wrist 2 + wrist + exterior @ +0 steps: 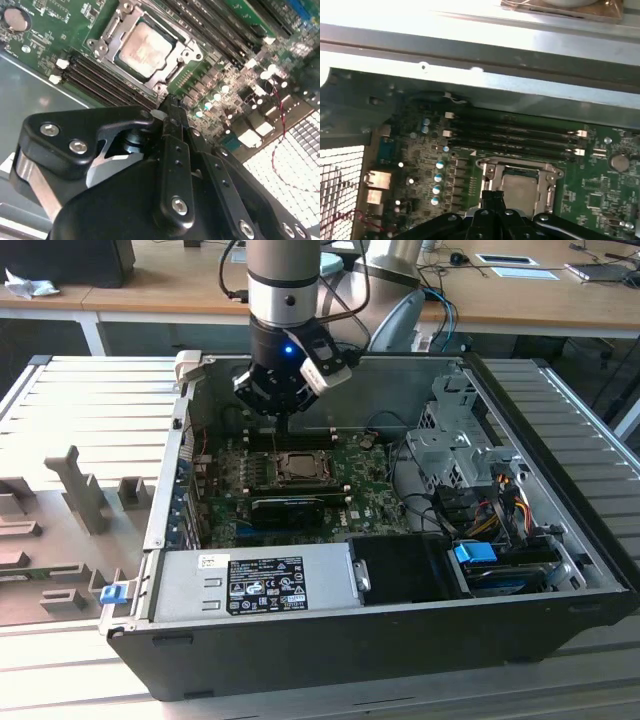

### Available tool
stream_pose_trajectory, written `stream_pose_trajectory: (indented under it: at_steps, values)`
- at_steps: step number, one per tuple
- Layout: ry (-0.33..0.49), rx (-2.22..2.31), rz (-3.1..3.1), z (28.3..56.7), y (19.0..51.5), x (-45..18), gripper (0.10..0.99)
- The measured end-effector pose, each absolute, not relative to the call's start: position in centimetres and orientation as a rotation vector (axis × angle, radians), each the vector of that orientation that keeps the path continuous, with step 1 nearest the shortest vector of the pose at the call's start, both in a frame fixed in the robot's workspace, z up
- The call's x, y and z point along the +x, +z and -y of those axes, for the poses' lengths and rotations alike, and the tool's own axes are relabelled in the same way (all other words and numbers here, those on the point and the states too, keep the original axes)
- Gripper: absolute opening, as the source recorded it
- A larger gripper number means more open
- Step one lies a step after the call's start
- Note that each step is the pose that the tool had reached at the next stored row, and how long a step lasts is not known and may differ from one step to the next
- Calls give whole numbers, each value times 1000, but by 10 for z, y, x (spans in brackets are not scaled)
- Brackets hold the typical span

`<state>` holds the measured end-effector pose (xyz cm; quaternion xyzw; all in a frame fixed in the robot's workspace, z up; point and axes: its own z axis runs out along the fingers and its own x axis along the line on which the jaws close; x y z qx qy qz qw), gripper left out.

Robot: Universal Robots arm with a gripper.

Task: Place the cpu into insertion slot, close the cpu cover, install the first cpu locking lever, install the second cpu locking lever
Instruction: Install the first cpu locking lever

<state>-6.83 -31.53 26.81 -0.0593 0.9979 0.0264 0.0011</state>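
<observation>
While the cpu cover (189, 50) frames the cpu (145, 47), the claw (170, 106) hangs beside.

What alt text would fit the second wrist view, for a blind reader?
The silver cpu lies on a green board, framed by the metal cover. The black claw is in the foreground, close to the cover's edge.
</observation>
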Motion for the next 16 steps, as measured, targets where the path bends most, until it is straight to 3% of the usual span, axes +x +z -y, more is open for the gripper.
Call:
stream_pose_trajectory:
  at_steps: [16]
  values:
    - [83,-151,-3134,292,263,-90,106]
